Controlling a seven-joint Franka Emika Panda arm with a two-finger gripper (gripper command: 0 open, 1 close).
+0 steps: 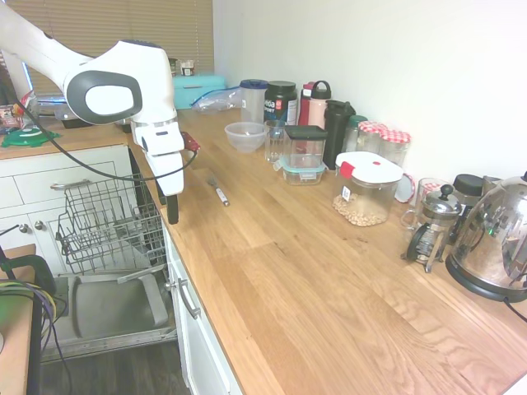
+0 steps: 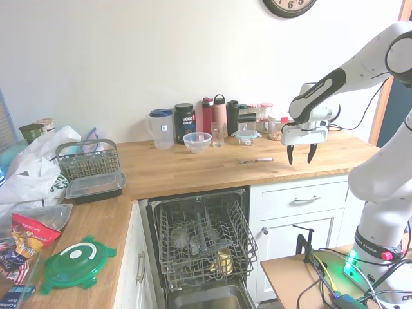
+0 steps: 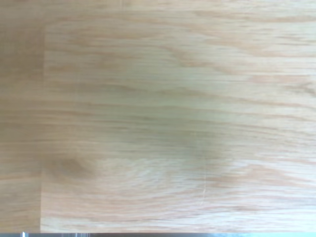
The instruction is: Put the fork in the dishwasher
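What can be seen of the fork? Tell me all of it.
The fork is small, slim and silvery, metal by its shine. It lies flat on the wooden countertop, alone, with nothing else touching it. The clear bowl sits further back. The open end effector hangs beside it, not over it.

- A clear bowl [image 1: 246, 136] sits upper centre of the first exterior view, on the wooden counter [image 1: 329, 280].
- A steel kettle [image 1: 496, 239] stands at the right edge, a French press [image 1: 431, 226] just left of it.
- A green lid [image 2: 72, 264] lies lower left in the second exterior view.
- A wall clock [image 2: 288, 6] hangs at the top.
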